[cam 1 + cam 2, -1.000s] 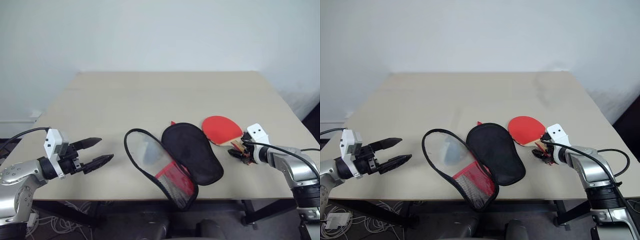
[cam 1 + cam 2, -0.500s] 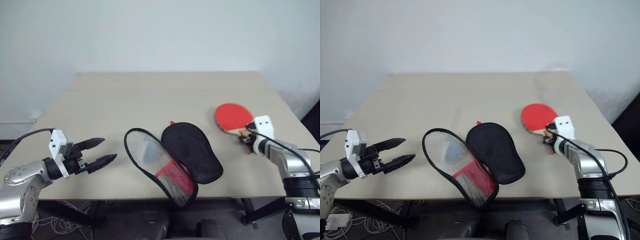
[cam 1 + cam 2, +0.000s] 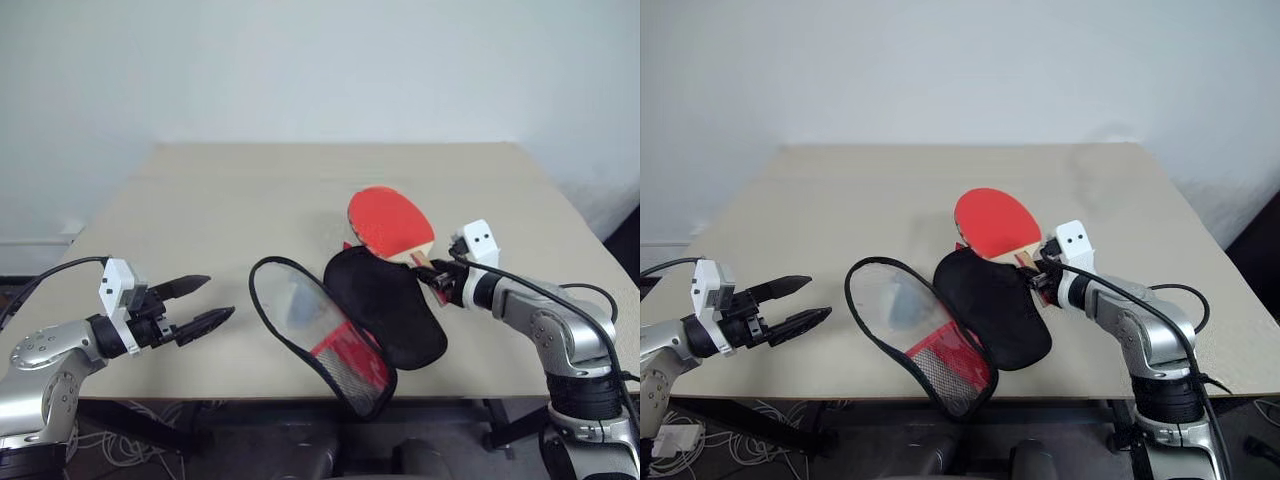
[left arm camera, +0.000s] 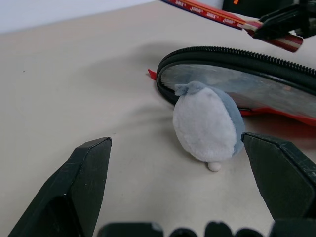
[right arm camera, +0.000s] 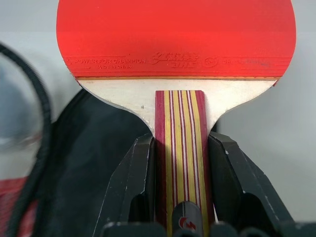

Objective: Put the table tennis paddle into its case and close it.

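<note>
Two black fingers of the right gripper pinch the striped wooden handle of the table tennis paddle, one on each side, holding it off the surface with its red face tilted up and toward the camera. The paddle's head hangs over the far end of the case, which lies unzipped and spread flat near the front edge of the table: its black fabric half lies to the right, its clear-lined half with the red panel and black mesh to the left, ringed by the black zip edging.

The left gripper hovers just to the left of the case, its fingers spread wide and holding nothing. In the left wrist view a small grey and white plush toy sits on the tabletop just beside the case's zip rim.

The table is a plain beige board, matte and bare apart from these things. Behind it stands a blank pale wall, and white cables trail on the floor below the left front corner.
</note>
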